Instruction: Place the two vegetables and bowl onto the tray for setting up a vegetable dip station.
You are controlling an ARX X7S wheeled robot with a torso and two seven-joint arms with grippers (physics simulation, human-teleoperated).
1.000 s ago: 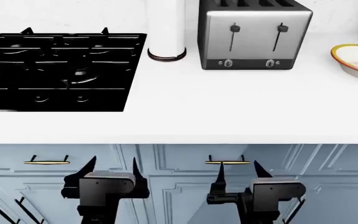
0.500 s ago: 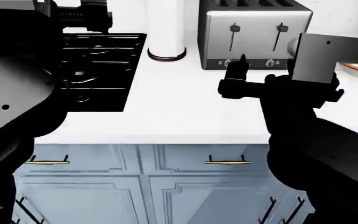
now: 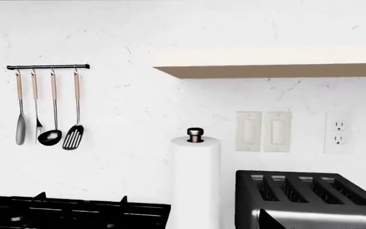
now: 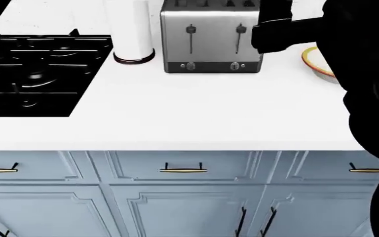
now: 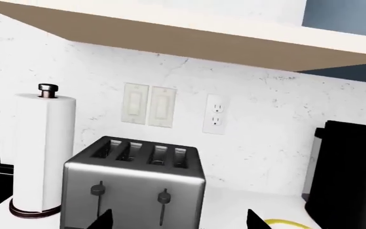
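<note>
The bowl [image 4: 317,62], with its yellow rim and white inside, stands on the white counter right of the toaster and is half hidden by my right arm [image 4: 367,74]. Its rim also shows in the right wrist view [image 5: 286,223]. My right gripper [image 5: 179,222] is open and empty, raised above the counter and facing the toaster, its two dark tips far apart. Of my left gripper only one dark fingertip [image 3: 264,222] shows, set far to the side, in front of the toaster; it holds nothing. The cucumber, the carrot and the tray are out of view.
A steel four-slot toaster [image 4: 209,39] and a paper towel roll [image 4: 132,29] stand at the back of the counter. A black stove [image 4: 31,74] lies at the left. A black appliance [image 5: 351,176] stands at the right by the wall. Utensils [image 3: 46,109] hang on the wall.
Both arms rose from below the counter edge to above it. The head view has shifted right, so the toaster now sits further left. The left arm has almost left the head view.
</note>
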